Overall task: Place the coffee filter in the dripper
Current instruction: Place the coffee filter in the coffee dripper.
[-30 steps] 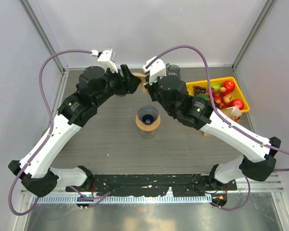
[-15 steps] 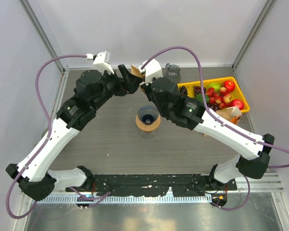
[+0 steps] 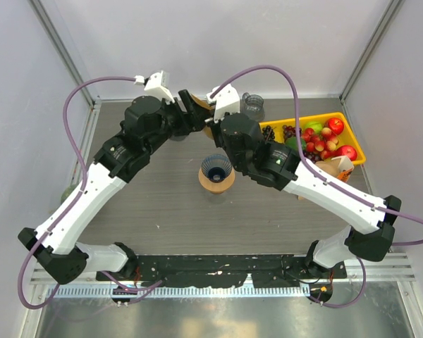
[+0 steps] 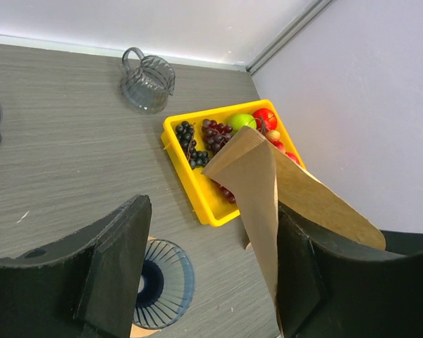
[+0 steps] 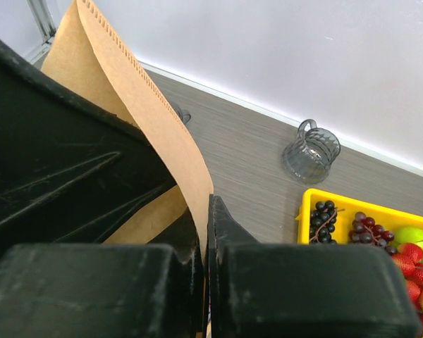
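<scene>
Right gripper: your right gripper [image 5: 206,211] has its jaws pressed together on the coffee filter [image 5: 127,77]. The brown paper rises out of the thin slit between them, with its crimped edge along the outer side.
Left gripper: your left gripper [image 4: 211,232] stands wide apart. The filter lies against the inner face of one finger [image 4: 303,282], and the other finger [image 4: 113,267] is clear of the paper.
Coffee filter: you have it in the air over the far part of the table [image 3: 162,204], where the two grippers meet. From the left wrist its two layers are spread a little along the fold.
Dripper: the dripper [image 3: 216,167] is a dark ribbed cone on a round brown base [image 3: 216,184] near the middle of the table, nearer you than the grippers. The filter is not in it.
Nearby: a clear glass pitcher [image 3: 253,103] stands by the far edge, and a yellow tray [image 3: 317,118] of fruit [image 3: 335,127] lies to your right.
</scene>
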